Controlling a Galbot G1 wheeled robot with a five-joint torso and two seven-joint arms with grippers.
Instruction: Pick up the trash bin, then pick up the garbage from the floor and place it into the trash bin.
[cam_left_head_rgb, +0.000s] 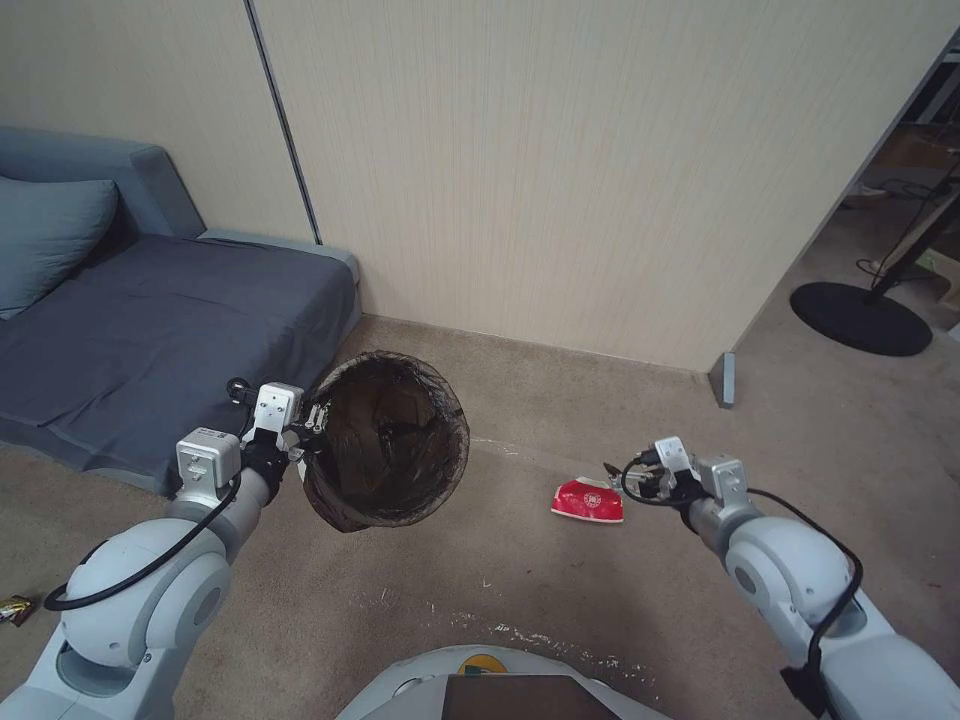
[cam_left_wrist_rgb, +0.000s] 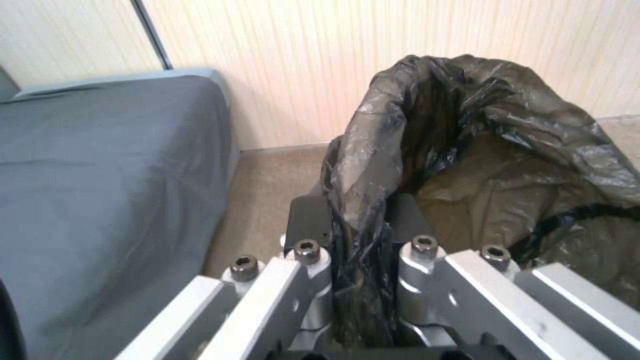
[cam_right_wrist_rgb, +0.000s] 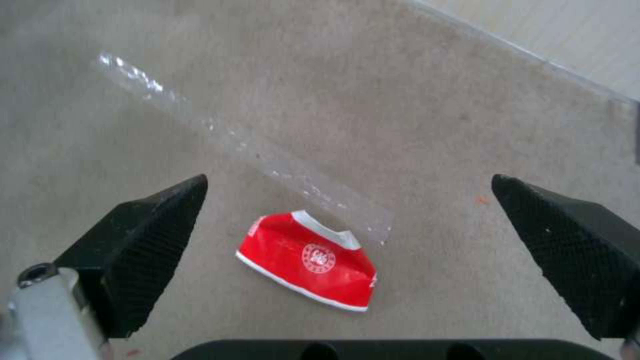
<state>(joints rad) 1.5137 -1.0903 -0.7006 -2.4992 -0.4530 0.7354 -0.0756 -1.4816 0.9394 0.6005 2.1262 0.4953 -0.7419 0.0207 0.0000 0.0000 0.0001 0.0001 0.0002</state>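
Observation:
The trash bin (cam_left_head_rgb: 388, 452), lined with a dark bag, hangs tilted above the floor (cam_left_head_rgb: 560, 590), mouth towards me. My left gripper (cam_left_head_rgb: 315, 418) is shut on its rim; in the left wrist view the black fingers (cam_left_wrist_rgb: 313, 220) pinch the bag-covered rim (cam_left_wrist_rgb: 360, 200) of the trash bin (cam_left_wrist_rgb: 507, 165). A piece of garbage, a red paper packet (cam_left_head_rgb: 588, 500), lies on the carpet just left of my right gripper (cam_left_head_rgb: 622, 474). In the right wrist view that packet (cam_right_wrist_rgb: 308, 260) sits on the floor between the wide-open fingers (cam_right_wrist_rgb: 150, 235), below them and apart from both.
A grey sofa (cam_left_head_rgb: 150, 330) stands at the left, close behind the bin. The beige wall (cam_left_head_rgb: 560, 200) runs behind, ending at a corner (cam_left_head_rgb: 726, 378). A black round stand base (cam_left_head_rgb: 860, 318) is at the far right. A small wrapper (cam_left_head_rgb: 14, 608) lies at the left edge. A clear tape strip (cam_right_wrist_rgb: 247, 145) crosses the carpet.

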